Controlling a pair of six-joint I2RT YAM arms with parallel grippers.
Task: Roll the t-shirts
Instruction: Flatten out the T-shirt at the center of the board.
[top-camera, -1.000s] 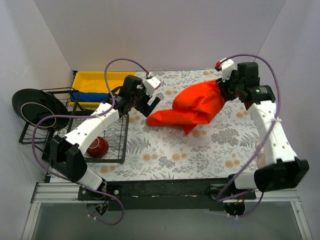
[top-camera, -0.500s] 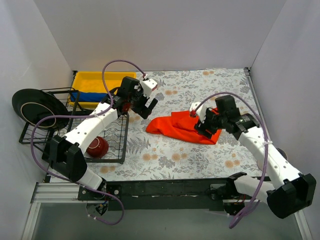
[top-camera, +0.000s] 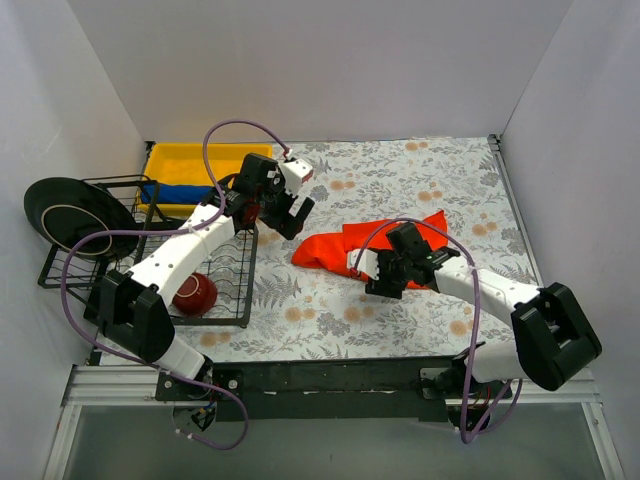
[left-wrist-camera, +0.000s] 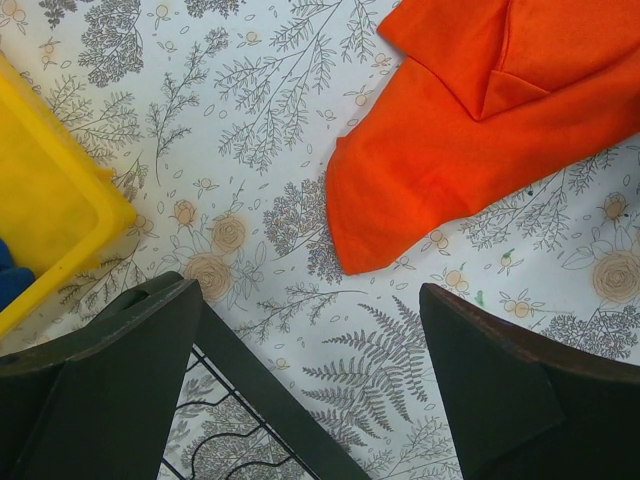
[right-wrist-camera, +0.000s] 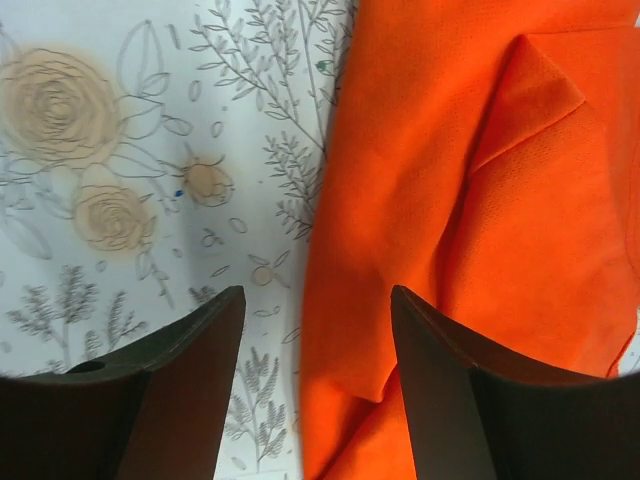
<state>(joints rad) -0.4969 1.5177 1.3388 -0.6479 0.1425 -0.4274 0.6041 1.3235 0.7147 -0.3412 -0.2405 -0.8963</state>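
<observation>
The bright orange-red t-shirt (top-camera: 325, 250) lies crumpled and partly folded on the flowered table cloth at mid-table. It also shows in the left wrist view (left-wrist-camera: 470, 150) and the right wrist view (right-wrist-camera: 470, 200). My right gripper (top-camera: 380, 278) is low over the shirt's near edge, open (right-wrist-camera: 318, 300), and the cloth's edge runs between its fingers without being pinched. My left gripper (top-camera: 293, 218) is open and empty (left-wrist-camera: 310, 290), hovering just left of the shirt's left tip. The royal blue t-shirt (top-camera: 185, 192) lies in the yellow bin (top-camera: 165, 158).
A black wire rack (top-camera: 215, 285) at the left holds a red bowl (top-camera: 195, 292), and its edge shows under my left gripper (left-wrist-camera: 250, 400). A black plate (top-camera: 65, 215) leans at the far left. White walls enclose the table.
My right arm swung from the back right down to the front middle. The orange-red shirt went from hanging lifted to lying flat on the table. My left gripper barely moved.
</observation>
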